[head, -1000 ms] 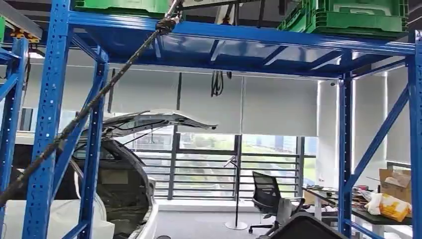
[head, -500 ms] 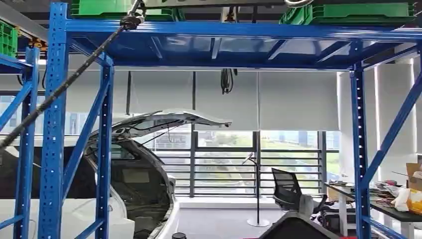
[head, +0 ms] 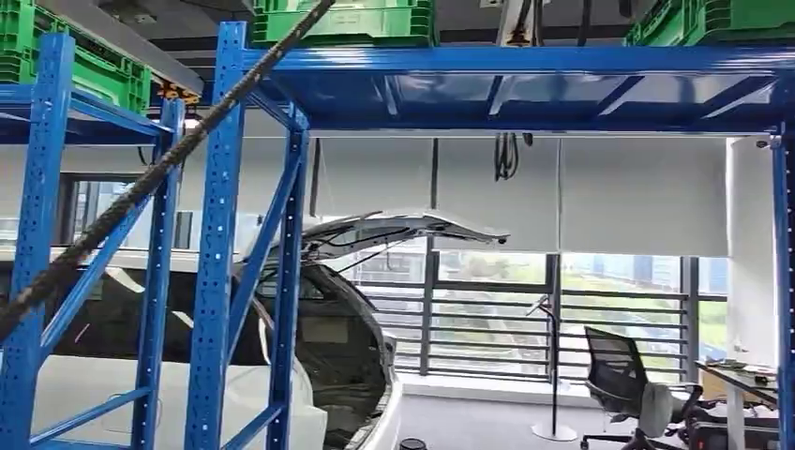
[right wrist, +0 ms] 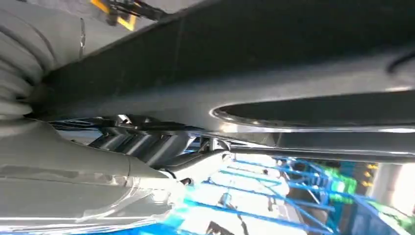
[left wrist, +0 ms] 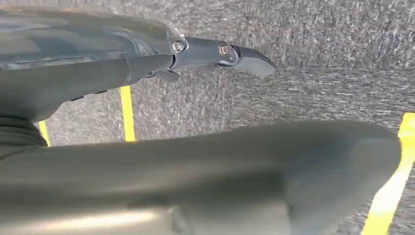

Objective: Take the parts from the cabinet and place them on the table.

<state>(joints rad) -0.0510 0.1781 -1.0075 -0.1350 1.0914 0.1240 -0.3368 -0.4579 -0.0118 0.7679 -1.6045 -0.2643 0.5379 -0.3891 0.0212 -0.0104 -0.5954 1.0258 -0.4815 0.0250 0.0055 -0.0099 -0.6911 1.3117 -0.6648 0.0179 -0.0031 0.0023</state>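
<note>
Grey fingers of the left hand lie stretched out over speckled floor with yellow lines, holding nothing. Whether the right hand holds something, I cannot tell. Green crates stand on top of the blue rack.

left hand: hangs over floor, empty | right hand: grip unclear

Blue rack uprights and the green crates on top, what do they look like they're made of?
Blue rack uprights: likely painted steel, glossy blue with rows of punched holes. Green crates: probably moulded plastic, with ribbed, slotted walls and an even green colour.
</note>
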